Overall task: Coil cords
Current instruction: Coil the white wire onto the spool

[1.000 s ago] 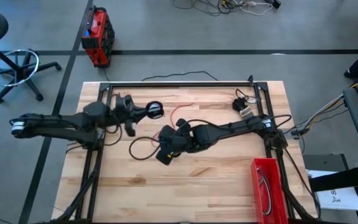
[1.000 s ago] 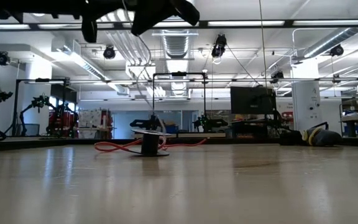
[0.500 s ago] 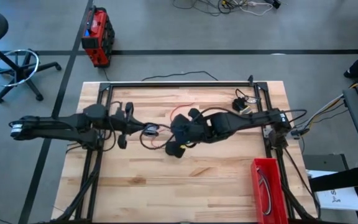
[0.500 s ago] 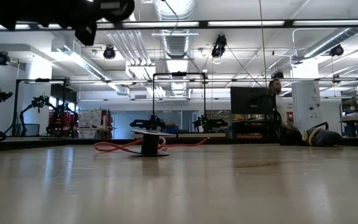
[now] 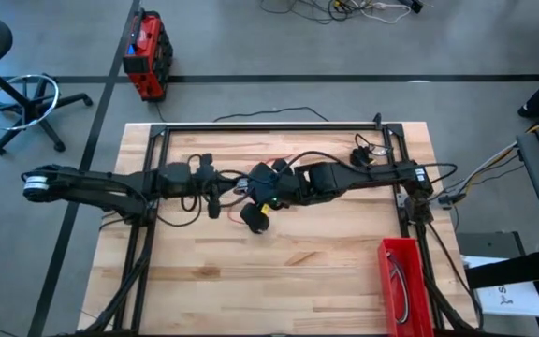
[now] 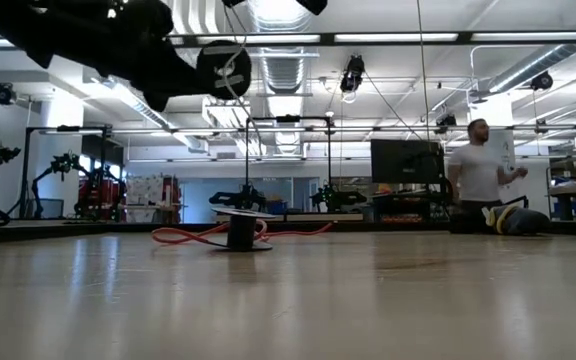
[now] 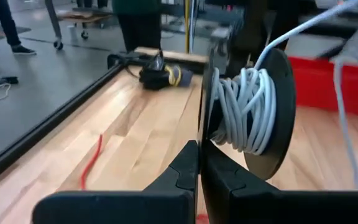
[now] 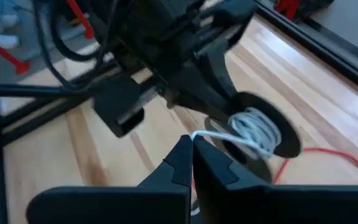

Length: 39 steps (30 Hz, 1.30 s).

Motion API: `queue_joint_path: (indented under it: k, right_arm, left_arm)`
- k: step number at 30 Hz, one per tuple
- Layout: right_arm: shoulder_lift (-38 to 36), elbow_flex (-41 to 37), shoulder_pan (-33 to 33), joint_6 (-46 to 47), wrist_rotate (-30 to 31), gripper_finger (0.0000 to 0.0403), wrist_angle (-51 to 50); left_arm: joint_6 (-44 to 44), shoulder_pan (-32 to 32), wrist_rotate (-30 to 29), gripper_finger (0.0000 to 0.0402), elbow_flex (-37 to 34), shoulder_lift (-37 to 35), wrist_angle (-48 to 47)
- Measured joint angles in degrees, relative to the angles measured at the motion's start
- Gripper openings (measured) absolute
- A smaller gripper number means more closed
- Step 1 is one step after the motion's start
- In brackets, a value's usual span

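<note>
My left gripper (image 7: 199, 177) is shut on a black spool (image 7: 277, 106) wound with white cord (image 7: 241, 115), held above the table's middle (image 5: 235, 189). My right gripper (image 8: 192, 148) sits just to the spool's right (image 5: 254, 194), shut on the white cord's free strand. A second black spool (image 6: 239, 232) stands on the table with red cord (image 6: 190, 237) lying beside it. A black cord bundle (image 7: 160, 76) lies at the far right. My left gripper pinches the edge of one flange (image 7: 202, 134) of the spool between its two fingers, coming level from the table's left. The spool is lifted clear of the table, its axis roughly level. My right gripper pinches the white cord's free strand (image 8: 211, 138) between its fingertips, a short way from the spool's windings (image 8: 253, 132). The strand runs from the fingers to the spool, clear of the table.
A red bin (image 5: 402, 281) stands at the near right corner. A black frame rail (image 5: 269, 125) runs along the far edge, with uprights at both sides. Bare wood lies toward the near edge. A person (image 6: 480, 185) stands in the room behind.
My left gripper has carried the spool toward the table's right and turned it, so the spool now hangs lower and nearer the middle. My right gripper has moved toward the far edge, closing in on the spool with the white strand.
</note>
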Motion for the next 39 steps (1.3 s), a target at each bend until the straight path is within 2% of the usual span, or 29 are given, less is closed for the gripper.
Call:
queue_joint_path:
  k: [9, 13, 24, 27, 31, 39]
  right_arm:
    - [2.78, -0.48, -1.70, 0.55, 0.42, 0.0000, 3.73]
    - [3.97, -0.73, -2.15, 0.45, 2.79, 0.0000, 4.67]
    - [6.72, -1.07, -1.52, -2.62, 4.78, 0.0000, 3.17]
    - [6.69, -1.07, -1.03, -3.03, 7.19, 0.0002, 2.84]
    - [6.74, -1.56, -0.04, -3.43, 8.72, 0.0030, 0.86]
    - [6.70, -1.80, 3.30, -3.81, 10.48, 0.0137, 1.21]
  left_arm:
    - [-5.08, -0.10, -0.50, 0.0000, -0.02, 4.90, 8.12]
    - [-7.52, -0.10, -1.36, 0.0000, -0.04, 5.67, 10.79]
    - [-14.02, -0.15, -2.35, 0.0000, -0.15, 3.71, 12.60]
    - [-15.11, -0.14, -2.40, 0.0000, -0.20, 2.54, 14.13]
    - [-15.57, -0.10, -2.54, 0.0000, 0.01, 0.39, 16.48]
    - [-13.67, -0.18, -0.94, 0.0000, -0.07, -4.78, 14.78]
